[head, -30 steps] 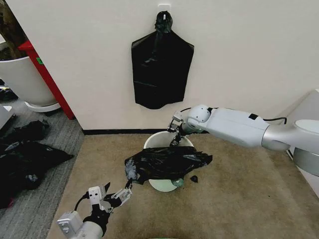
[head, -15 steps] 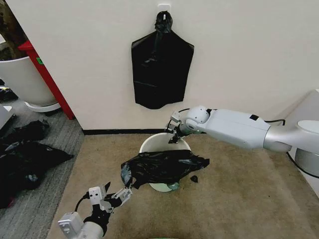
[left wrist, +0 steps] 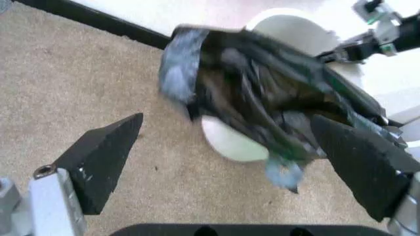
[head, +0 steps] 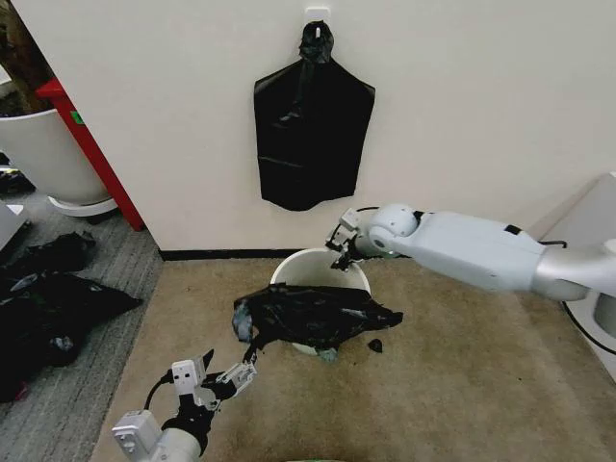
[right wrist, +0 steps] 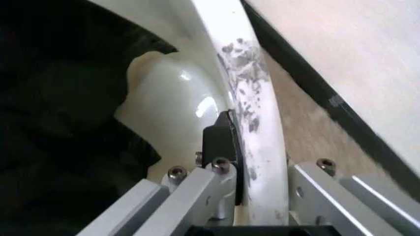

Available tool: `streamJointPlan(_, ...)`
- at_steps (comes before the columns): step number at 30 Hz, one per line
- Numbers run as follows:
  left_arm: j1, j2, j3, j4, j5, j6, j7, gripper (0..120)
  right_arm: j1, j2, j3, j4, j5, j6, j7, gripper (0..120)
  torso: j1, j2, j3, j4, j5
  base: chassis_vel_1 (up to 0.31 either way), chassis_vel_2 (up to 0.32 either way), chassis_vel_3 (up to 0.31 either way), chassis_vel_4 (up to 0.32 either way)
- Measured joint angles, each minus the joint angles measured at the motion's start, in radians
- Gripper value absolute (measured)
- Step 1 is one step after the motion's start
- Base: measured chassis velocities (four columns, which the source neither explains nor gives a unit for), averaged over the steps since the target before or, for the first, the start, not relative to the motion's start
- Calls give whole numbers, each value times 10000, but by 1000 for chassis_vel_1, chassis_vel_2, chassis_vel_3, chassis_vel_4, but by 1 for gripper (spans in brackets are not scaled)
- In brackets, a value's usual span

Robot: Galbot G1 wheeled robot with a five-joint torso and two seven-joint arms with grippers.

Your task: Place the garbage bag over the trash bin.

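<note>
still, no legible writing anywhere.

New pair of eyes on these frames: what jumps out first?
A crumpled black garbage bag lies across the near side of the white trash bin on the tan carpet. The right gripper clamps the bin's far rim; the left gripper hangs open just short of the bag. Another black bag hangs on the wall behind.

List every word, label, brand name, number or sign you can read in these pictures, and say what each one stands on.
None can be read.
Green patch on the red board by the wall: too small to tell whether it carries text.
The garbage bag, the trash bin, the hanging bunch of black bags, the left gripper and the right gripper: no lettering visible.
</note>
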Motion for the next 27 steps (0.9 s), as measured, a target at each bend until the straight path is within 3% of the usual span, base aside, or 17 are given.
streamJointPlan(3, -2, 5, -9, -39, 1, -57, -9, 100, -360, -651, 482, 1004, 1687, 0, 2633, 0, 0, 0, 0, 1, 3, 0, 0, 0, 0)
streamJointPlan(6, -24, 35, -34, -116, -69, -76, -24, 100, -987, -1140, 1353, 1762, 2795, 3, 4327, 0, 0, 0, -1, -2, 3, 0, 0, 0, 0)
streamJointPlan(7, -24, 35, -34, -116, -69, -76, -24, 100, -987, -1140, 1353, 1762, 2795, 3, 4327, 0, 0, 0, -1, -2, 3, 0, 0, 0, 0)
streamJointPlan(13, -270, 83, -306, -239, -765, -135, -363, 100, -2419, -1405, 3900, 2777, 6014, 42, 8291, 0, 0, 0, 0, 1, 4, 0, 0, 0, 0)
streamJointPlan(14, -270, 83, -306, -239, -765, -135, -363, 100, -2419, -1405, 3900, 2777, 6014, 42, 8291, 0, 0, 0, 0, 1, 4, 0, 0, 0, 0)
streamJointPlan(18, -348, 96, -483, -298, -1071, -221, -394, 100, -3446, -1437, 5453, 3546, 7210, 362, 10472, 0, 0, 0, -1, 0, 4, 0, 0, 0, 0)
streamJointPlan(22, -400, 110, -636, -297, -1259, -244, -407, 100, -4037, -1526, 6134, 4099, 7365, 960, 11326, 0, -1, 0, -1, 0, -2, 0, 0, 0, 0)
streamJointPlan(27, -855, 107, -924, -165, -1693, -232, -755, 100, -5262, -1305, 7383, 4898, 7682, 2526, 12816, 0, -1, 0, -2, -1, -3, 0, 0, 0, 0)
